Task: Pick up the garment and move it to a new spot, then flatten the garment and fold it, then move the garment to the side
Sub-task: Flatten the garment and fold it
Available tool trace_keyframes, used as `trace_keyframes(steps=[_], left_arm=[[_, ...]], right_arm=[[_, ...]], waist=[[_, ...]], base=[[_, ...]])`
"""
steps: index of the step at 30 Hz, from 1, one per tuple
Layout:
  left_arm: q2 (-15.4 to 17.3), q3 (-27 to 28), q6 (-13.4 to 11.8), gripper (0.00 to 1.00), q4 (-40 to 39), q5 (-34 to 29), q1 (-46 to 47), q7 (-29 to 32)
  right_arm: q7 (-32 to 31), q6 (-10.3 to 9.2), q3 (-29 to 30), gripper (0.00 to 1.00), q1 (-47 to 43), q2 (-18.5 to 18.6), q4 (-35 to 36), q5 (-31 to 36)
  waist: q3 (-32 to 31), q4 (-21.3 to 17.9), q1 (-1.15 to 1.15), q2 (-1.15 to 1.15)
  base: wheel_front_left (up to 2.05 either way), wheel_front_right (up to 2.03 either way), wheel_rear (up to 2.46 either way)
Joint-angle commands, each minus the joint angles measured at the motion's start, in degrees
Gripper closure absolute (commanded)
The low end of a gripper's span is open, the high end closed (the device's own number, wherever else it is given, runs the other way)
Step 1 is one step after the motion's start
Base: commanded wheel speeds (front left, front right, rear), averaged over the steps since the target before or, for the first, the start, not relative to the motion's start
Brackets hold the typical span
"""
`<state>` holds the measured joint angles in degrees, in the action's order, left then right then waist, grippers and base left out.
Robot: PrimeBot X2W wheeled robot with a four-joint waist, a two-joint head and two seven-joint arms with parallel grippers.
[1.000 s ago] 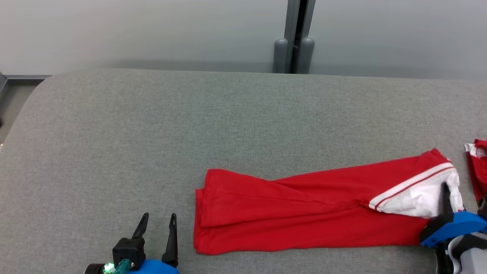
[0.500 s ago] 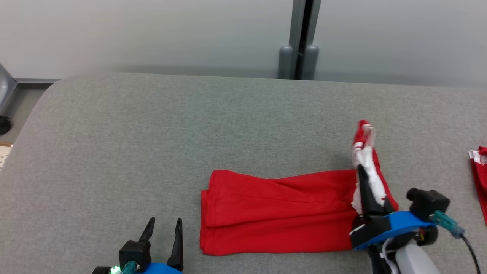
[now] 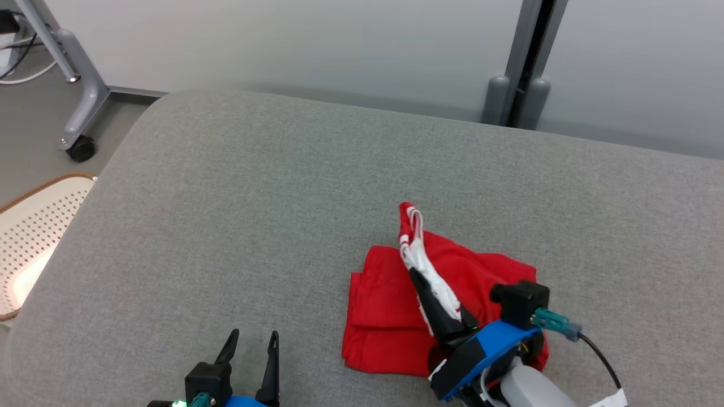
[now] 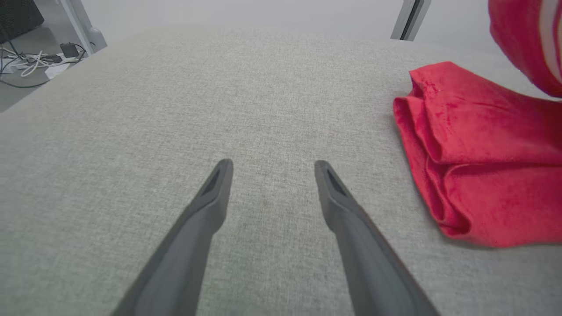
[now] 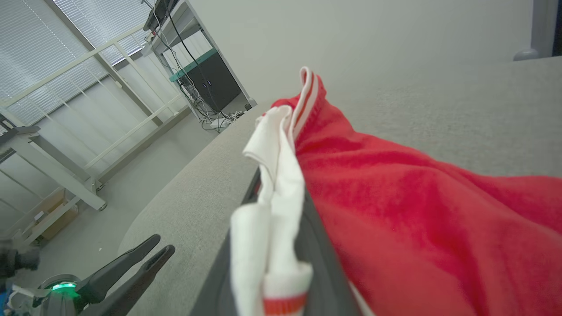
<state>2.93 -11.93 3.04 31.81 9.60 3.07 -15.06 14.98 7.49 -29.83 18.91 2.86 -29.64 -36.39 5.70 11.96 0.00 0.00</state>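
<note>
Garment [image 3: 384, 305]: red cloth, white end with a red-striped band; folded in layers, creased.
Location: grey table [image 3: 283, 186], near edge, right of middle.
Axis: long axis along the near edge; white end raised, pointing toward the far edge.
Right pincer [image 3: 417, 278]: clamped on the white end.
Left pincer [image 3: 253, 334]: fingers apart, beside the garment, not touching.

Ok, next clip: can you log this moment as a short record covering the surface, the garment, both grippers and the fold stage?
surface: grey fabric-covered table
garment: red, lower layers lying folded on the table
white end: striped, lifted above the red layers
right gripper: shut on the white end, holding it up over the garment
left gripper: open, empty, to the garment's left and apart from it
fold stage: under way; raised end not yet laid down
background: stand leg with a wheel, on the floor at far left
</note>
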Motion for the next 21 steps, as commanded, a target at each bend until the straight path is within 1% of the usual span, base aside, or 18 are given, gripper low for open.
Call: trace_keyframes(steps=[1, 2, 3, 4, 6, 9, 10, 12, 17, 21], left_arm=[[-0.02, -0.08, 0.01, 0.00, 0.06, 0.11, 0.08, -0.13], [-0.02, -0.09, 0.01, 0.00, 0.15, 0.13, 0.10, -0.13], [-0.02, -0.01, 0.01, 0.00, 0.17, 0.15, 0.14, -0.13], [-0.03, 0.14, -0.11, 0.00, 0.21, 0.22, 0.23, -0.13], [-0.02, 0.52, -0.40, 0.00, 0.18, 0.34, 0.41, -0.13], [-0.02, 1.19, -0.56, 0.00, -0.12, 0.26, 0.45, -0.13], [-0.01, 1.37, -0.62, 0.00, -0.28, 0.19, 0.39, -0.13], [-0.02, 1.79, -0.69, 0.00, -0.64, -0.03, 0.29, -0.13], [-0.03, 3.04, -0.70, 0.00, -2.06, -0.94, 0.16, -0.13], [-0.01, 3.73, -0.46, 0.00, -3.46, -1.88, -0.25, -0.13]], right_arm=[[0.25, 0.00, -1.63, 1.00, 1.01, 0.13, -0.37, -1.35], [0.25, 0.00, -2.89, 0.77, 1.46, 0.14, -0.89, -2.43], [0.26, 0.00, -4.09, 0.24, 2.05, 0.19, -1.24, -3.40], [0.26, 0.00, -5.27, 0.00, 2.61, 0.18, -1.58, -4.12], [0.26, 0.00, -5.37, 0.00, 3.52, 0.21, -1.84, -4.35], [0.26, 0.00, -2.57, 0.00, 3.29, 0.21, -2.12, -1.84], [0.25, 0.00, -0.78, 0.00, 2.87, 0.21, -2.13, -0.54], [0.25, 0.00, 3.72, 0.00, 1.63, 0.18, -2.12, 4.62], [0.24, 0.00, 16.68, 0.00, -3.02, 0.16, -0.10, 15.82], [0.24, 0.00, 23.76, 0.00, -7.22, 0.09, 1.73, 22.59]], waist=[[0.27, 0.42, 0.00, 0.00], [0.26, 0.53, 0.00, 0.00], [0.25, 0.53, 0.00, 0.00], [0.23, 0.37, 0.00, 0.00], [0.13, -0.32, 0.00, 0.00], [-0.36, -2.00, 0.00, 0.00], [-0.58, -2.64, 0.00, 0.00], [-1.07, -4.01, 0.00, 0.00], [-1.94, -7.43, 0.00, 0.00], [-2.50, -9.56, 0.00, 0.00]], base=[[0.00, 0.00, 0.00], [0.00, 0.00, 0.00], [0.00, 0.00, 0.00], [0.00, 0.00, 0.00], [0.00, 0.00, 0.00], [0.00, 0.00, 0.00], [0.00, 0.00, 0.00], [0.00, 0.00, 0.00], [0.00, 0.00, 0.00], [0.00, 0.00, 0.00]])
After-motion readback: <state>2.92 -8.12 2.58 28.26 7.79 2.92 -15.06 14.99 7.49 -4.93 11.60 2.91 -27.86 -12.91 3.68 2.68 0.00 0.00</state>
